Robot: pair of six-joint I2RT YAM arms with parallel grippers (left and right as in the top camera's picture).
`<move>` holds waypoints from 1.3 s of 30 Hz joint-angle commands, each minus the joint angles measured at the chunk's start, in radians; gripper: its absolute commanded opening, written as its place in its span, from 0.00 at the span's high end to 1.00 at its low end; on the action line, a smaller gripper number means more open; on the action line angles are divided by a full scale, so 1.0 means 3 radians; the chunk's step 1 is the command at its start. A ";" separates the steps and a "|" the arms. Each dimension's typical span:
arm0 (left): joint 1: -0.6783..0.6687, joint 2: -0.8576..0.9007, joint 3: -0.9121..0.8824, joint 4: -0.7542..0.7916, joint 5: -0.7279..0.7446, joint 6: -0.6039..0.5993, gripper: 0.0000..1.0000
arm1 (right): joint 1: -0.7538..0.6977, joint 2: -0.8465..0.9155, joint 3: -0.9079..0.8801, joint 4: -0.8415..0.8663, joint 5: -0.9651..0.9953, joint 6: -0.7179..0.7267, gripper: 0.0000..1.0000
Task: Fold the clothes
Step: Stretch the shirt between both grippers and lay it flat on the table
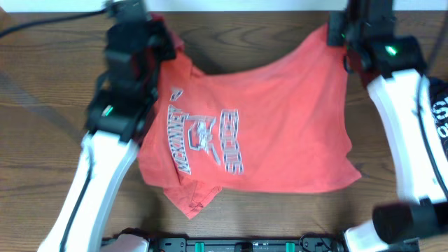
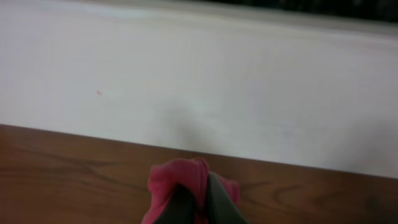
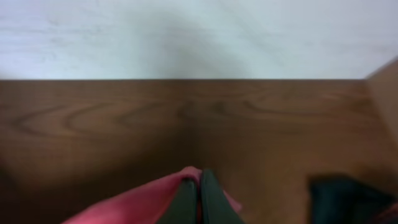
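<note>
The left claw (image 2: 200,190) is pinched together on a bunch of red-orange cloth, a corner of the shirt (image 1: 280,133). The cloth puffs up around the dark fingertips in the wrist view, where only the tips show, cut off by the lower edge. The right claw (image 3: 199,183) is likewise clamped on a thin fold of the shirt, its fingers pressed flat together and the cloth running off to the lower left. From overhead both claws are at the far side of the counter (image 1: 42,91), one at the shirt's far left corner and one at its far right, but the arms' dark housings hide the grips. The shirt spreads across the middle of the counter between the arms, its far edge sagging in a curve between the held corners; whether that edge is off the wood cannot be told. The lettering (image 1: 232,142) runs sideways and reads "MCKINNEY SOCCER", with a graphic (image 1: 203,133) beside it. At the near left a crumpled sleeve (image 1: 192,196) pokes out. The left arm covers the shirt's left edge. A white wall (image 2: 186,81) rises beyond the counter. A dark shape (image 3: 348,199) at the right wrist view's lower right is too blurred to identify.
</note>
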 commanded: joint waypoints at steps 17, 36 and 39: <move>0.0402 0.1066 0.2970 -0.0497 0.0023 0.0598 0.94 | -0.0833 0.0360 0.2094 0.0089 -0.0301 0.0228 0.99; 0.0399 0.1100 0.2106 -0.4023 0.1006 0.0155 0.94 | -0.0940 0.1052 0.2065 -0.3216 -0.0062 0.0221 0.99; 0.0399 0.1100 0.1752 -0.4108 0.1373 0.0135 0.94 | -0.0952 0.1092 0.1836 -0.3207 -0.0216 0.0207 0.99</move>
